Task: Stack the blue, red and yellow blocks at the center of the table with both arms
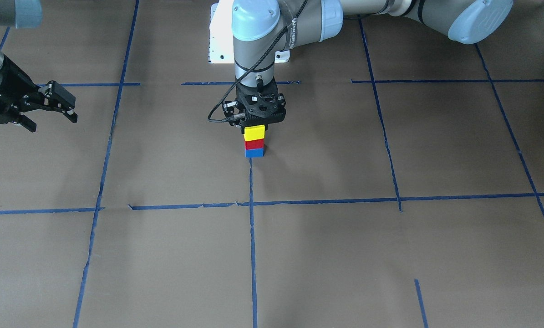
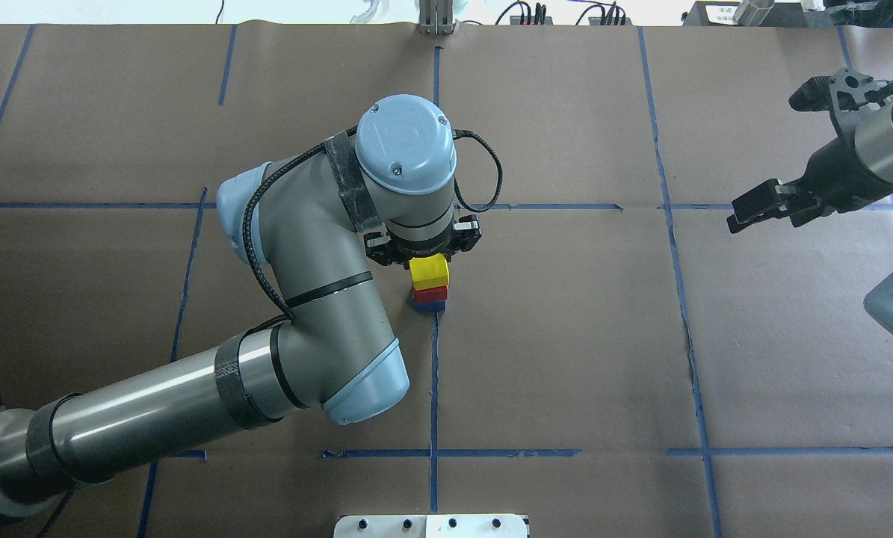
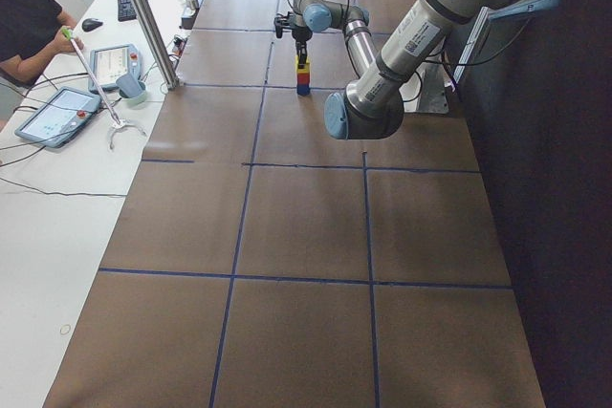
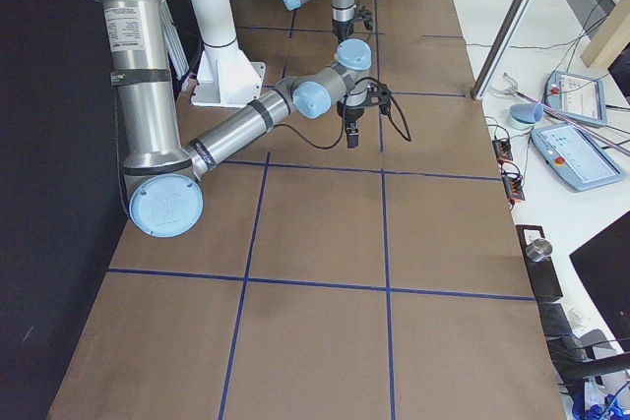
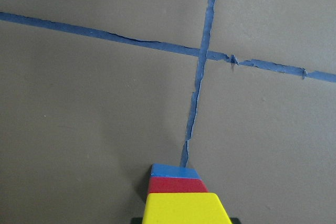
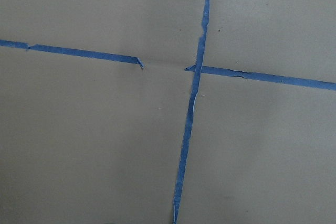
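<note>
A stack stands near the table's center: blue block (image 1: 254, 153) at the bottom, red block (image 1: 254, 144) on it, yellow block (image 1: 254, 133) on top. My left gripper (image 1: 255, 126) points straight down over the stack and is opening to release the yellow block. The left wrist view shows the yellow block (image 5: 186, 208) close below, with red (image 5: 176, 184) and blue (image 5: 173, 171) under it. My right gripper (image 1: 53, 122) is open and empty, far off to the side, also seen in the overhead view (image 2: 775, 153).
Blue tape lines (image 1: 252, 237) mark a grid on the brown table cover. A white mounting plate (image 1: 219, 43) sits at the robot's side of the table. A person (image 3: 24, 26) and tablets (image 3: 57, 114) are on a side bench.
</note>
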{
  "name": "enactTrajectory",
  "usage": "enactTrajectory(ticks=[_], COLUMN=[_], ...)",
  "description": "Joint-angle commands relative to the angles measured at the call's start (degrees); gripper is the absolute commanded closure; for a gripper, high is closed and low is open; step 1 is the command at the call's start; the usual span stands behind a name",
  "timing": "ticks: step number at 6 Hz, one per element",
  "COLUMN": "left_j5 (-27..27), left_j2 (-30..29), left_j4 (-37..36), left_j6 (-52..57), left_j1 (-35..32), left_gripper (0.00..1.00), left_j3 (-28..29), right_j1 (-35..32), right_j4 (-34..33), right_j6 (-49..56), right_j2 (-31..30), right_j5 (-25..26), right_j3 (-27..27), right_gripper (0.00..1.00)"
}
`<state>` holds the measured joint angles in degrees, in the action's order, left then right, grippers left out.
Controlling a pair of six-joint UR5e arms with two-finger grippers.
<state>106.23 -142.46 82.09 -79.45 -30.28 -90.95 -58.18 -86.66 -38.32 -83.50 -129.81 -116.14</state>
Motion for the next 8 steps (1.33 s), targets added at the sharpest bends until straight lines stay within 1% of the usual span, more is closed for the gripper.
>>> enactTrajectory(ticks=[1,2,3,4,5,6,7,8], left_j5=[0.02,0.03,0.11,0.2,0.81,1.16,6.48,14.27], left_j2=[0.17,-0.09,0.25,2.52,7.94,16.26,25.04,35.14], left_j4=[0.0,0.0,0.0,-0.35,-0.44,-1.14,-1.23,-0.8], left_j6=[0.0,0.0,0.0,0.09,4.26,10.74,20.99,33.97], left_j1=[0.04,-0.05,-0.31,-0.92,-2.49,-4.16,-9.22,-17.02], left_gripper=[0.0,0.0,0.0,0.0,0.0,0.0,0.0,0.0], left_j3=[-0.37,-0.72,-3.6,-8.58,-15.68,-25.15,-32.9,-36.37], right_j1=[0.09,0.09,0.09,-0.09,-1.22,-3.84,-8.57,-14.44], right_j4=[0.0,0.0,0.0,0.0,0.0,-0.09,-0.26,-0.44], right_j6=[0.0,0.0,0.0,0.0,0.35,5.49,14.94,22.43], right_j2=[0.0,0.0,0.09,0.09,-0.69,-3.23,-7.08,-10.51], right_j5=[0.0,0.0,0.0,0.0,-0.09,-0.17,-0.61,-3.75], right_j3=[0.04,0.04,0.04,0.12,0.12,-0.05,0.04,0.73], right_gripper=[0.0,0.0,0.0,0.0,0.0,0.0,0.0,0.0])
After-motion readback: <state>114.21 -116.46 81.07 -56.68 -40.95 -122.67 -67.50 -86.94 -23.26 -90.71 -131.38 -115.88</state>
